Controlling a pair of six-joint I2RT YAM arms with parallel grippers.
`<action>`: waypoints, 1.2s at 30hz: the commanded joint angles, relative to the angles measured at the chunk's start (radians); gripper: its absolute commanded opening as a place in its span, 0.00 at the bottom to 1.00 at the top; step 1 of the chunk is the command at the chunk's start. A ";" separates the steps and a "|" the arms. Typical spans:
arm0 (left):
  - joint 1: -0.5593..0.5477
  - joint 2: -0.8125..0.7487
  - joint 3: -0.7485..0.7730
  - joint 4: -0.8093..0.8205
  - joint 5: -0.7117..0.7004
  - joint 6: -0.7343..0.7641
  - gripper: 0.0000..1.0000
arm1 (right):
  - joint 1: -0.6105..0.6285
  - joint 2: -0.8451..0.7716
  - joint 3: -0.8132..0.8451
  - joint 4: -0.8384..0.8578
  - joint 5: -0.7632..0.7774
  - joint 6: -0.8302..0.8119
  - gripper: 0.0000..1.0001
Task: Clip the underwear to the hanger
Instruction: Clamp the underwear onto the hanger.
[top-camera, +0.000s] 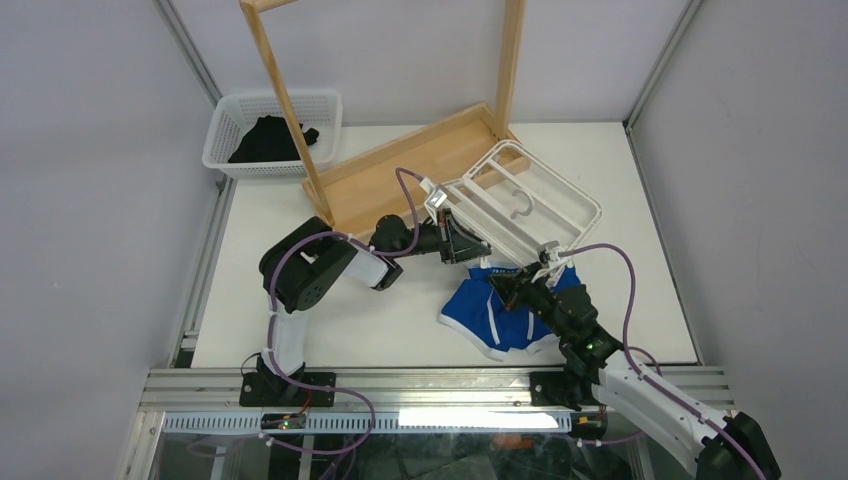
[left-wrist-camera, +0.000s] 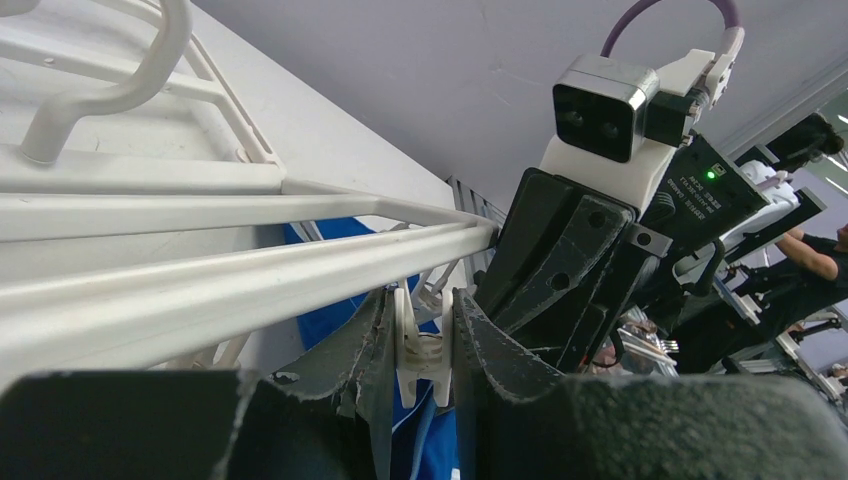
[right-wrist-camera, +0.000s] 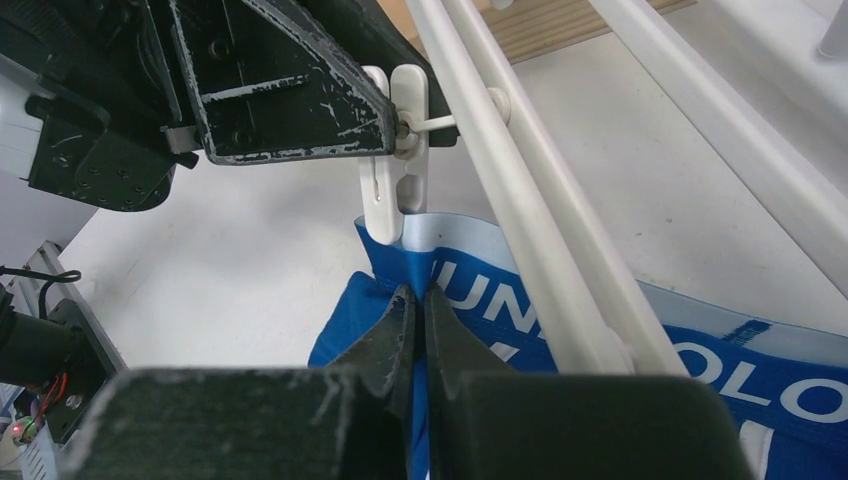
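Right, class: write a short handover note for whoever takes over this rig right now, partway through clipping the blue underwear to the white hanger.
Left pincer: shut on a clip of the hanger, squeezing its top end.
Right pincer: shut on the waistband of the underwear, holding it up to the clip.
Done: the waistband edge sits at the clip's mouth; whether the clip bites it cannot be told.
Left: seat the waistband in the clip, release the clip, then let go of the fabric.

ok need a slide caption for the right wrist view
Left tool squeezes a clip on the white hanger while the right tool holds the blue underwear up to it
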 joint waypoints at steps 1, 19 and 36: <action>-0.016 -0.004 -0.002 0.175 0.025 -0.019 0.00 | -0.002 0.010 0.049 0.043 0.022 0.014 0.00; -0.020 -0.010 0.000 0.173 0.025 -0.019 0.00 | -0.002 0.019 0.055 0.043 0.013 0.025 0.00; -0.024 -0.013 -0.005 0.169 0.025 -0.014 0.00 | -0.001 0.014 0.058 0.041 0.017 0.031 0.00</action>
